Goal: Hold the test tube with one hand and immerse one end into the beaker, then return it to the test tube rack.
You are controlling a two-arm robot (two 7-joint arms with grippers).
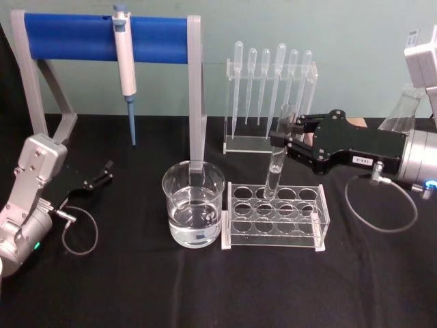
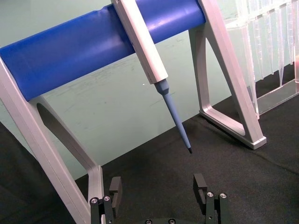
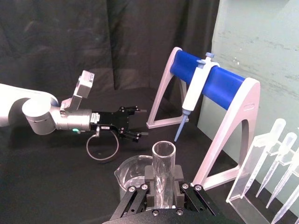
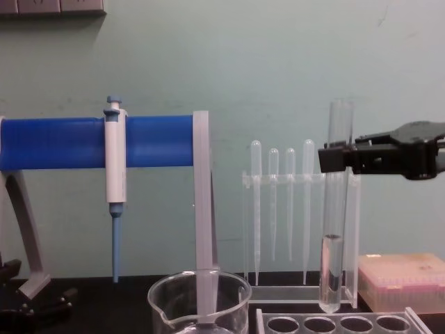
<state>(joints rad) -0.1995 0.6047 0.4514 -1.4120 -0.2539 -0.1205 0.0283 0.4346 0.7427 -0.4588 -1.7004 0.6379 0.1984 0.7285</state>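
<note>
Pinching the clear glass tube point(image 1: 274, 171) just under its open rim with the black right claw point(image 1: 281, 140). Holding it upright, rounded bottom just above the back row of the clear acrylic rack point(image 1: 273, 244), a little liquid inside. Touching the rack's left end: a round, spouted beaker point(image 1: 172, 205), part-filled, base cut off in the chest view. Low over the black worktop point(image 1: 136, 287) at left: the left claw point(image 1: 106, 172), spread.

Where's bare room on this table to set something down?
Black cloth lies bare in front of the clear glass beaker and clear plastic rack, and between beaker and left gripper. Crowded above the rack: right gripper clamps the glass test tube.
</note>
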